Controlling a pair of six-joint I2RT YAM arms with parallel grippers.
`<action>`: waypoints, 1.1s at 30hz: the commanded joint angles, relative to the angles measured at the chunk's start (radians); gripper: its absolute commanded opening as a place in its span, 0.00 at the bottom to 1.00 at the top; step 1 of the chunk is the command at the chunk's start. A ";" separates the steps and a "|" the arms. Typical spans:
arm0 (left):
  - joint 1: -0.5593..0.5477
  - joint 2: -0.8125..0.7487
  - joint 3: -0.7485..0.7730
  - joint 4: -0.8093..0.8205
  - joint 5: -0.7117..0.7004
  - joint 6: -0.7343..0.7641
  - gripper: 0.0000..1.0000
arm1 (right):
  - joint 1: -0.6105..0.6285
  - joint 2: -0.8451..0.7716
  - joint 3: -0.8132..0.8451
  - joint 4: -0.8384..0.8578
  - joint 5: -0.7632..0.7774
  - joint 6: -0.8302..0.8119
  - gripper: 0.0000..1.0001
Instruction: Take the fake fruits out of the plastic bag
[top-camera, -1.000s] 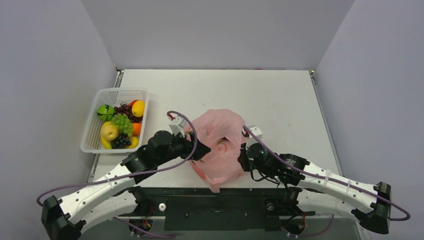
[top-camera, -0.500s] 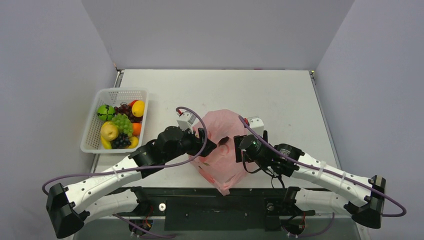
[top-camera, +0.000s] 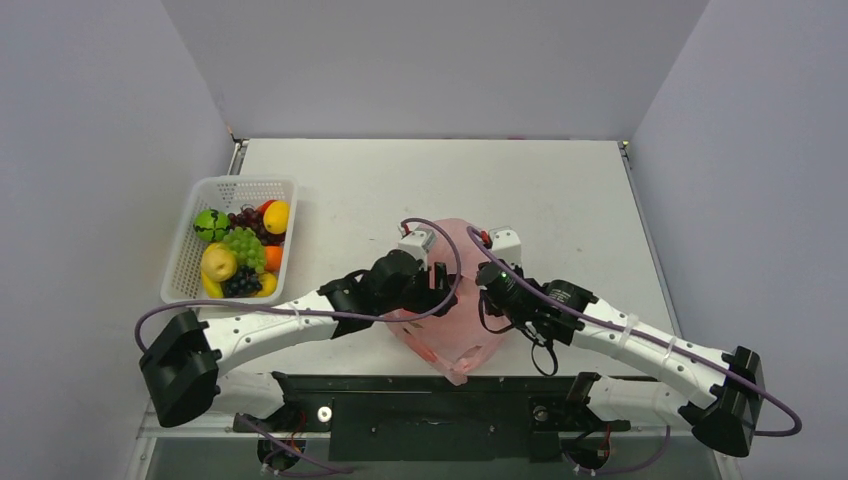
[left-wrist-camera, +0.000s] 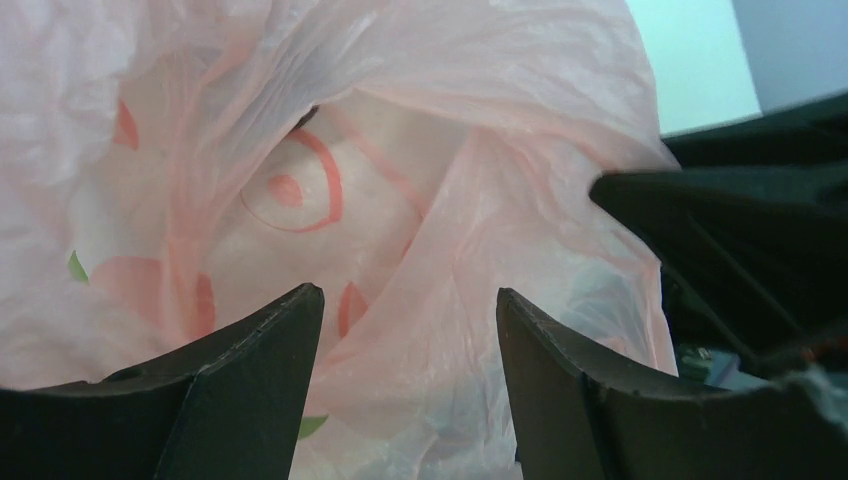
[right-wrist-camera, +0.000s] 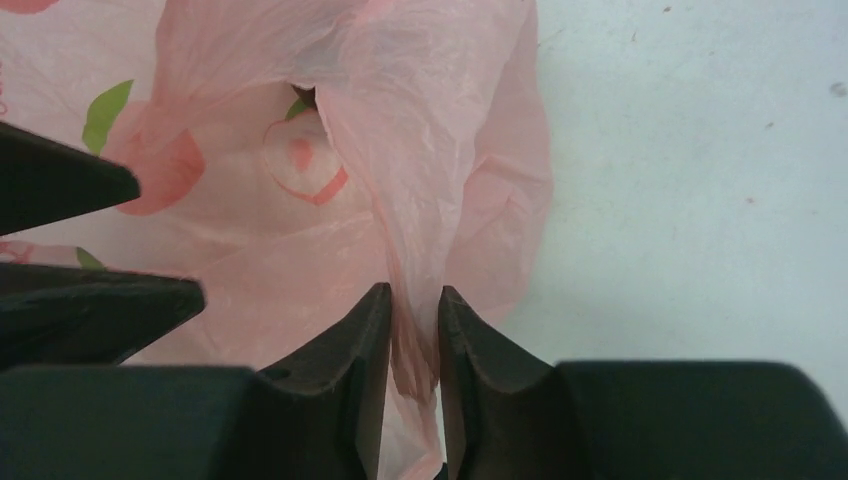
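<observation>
The pink plastic bag (top-camera: 455, 335) lies crumpled near the table's front edge, between both arms. My right gripper (right-wrist-camera: 414, 296) is shut on a bunched fold of the bag (right-wrist-camera: 420, 180) and holds it up. My left gripper (left-wrist-camera: 410, 300) is open, its fingers either side of a ridge of bag film (left-wrist-camera: 470, 230), empty. In the top view both grippers, left (top-camera: 447, 285) and right (top-camera: 484, 283), meet over the bag's top. No fruit shows inside the bag. The fake fruits (top-camera: 240, 252) lie in the white basket (top-camera: 182, 270) at the left.
The white mesh basket stands at the table's left edge. The bag's lower corner (top-camera: 457, 375) hangs over the front edge. The right gripper's black finger (left-wrist-camera: 720, 215) shows at the right of the left wrist view.
The left gripper has moved inward and the right one toward the back over the bag, and the bag's top is now gathered and lifted between them. The left gripper has swung right.
</observation>
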 joint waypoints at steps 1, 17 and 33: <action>-0.038 0.076 0.087 0.103 -0.164 0.003 0.61 | -0.008 -0.049 -0.056 0.123 -0.063 0.001 0.16; -0.077 0.266 0.072 0.340 -0.379 0.035 0.46 | -0.038 -0.078 -0.079 0.143 -0.061 -0.008 0.00; -0.080 0.452 0.129 0.391 -0.452 -0.052 0.50 | -0.059 -0.091 -0.074 0.153 -0.075 -0.013 0.00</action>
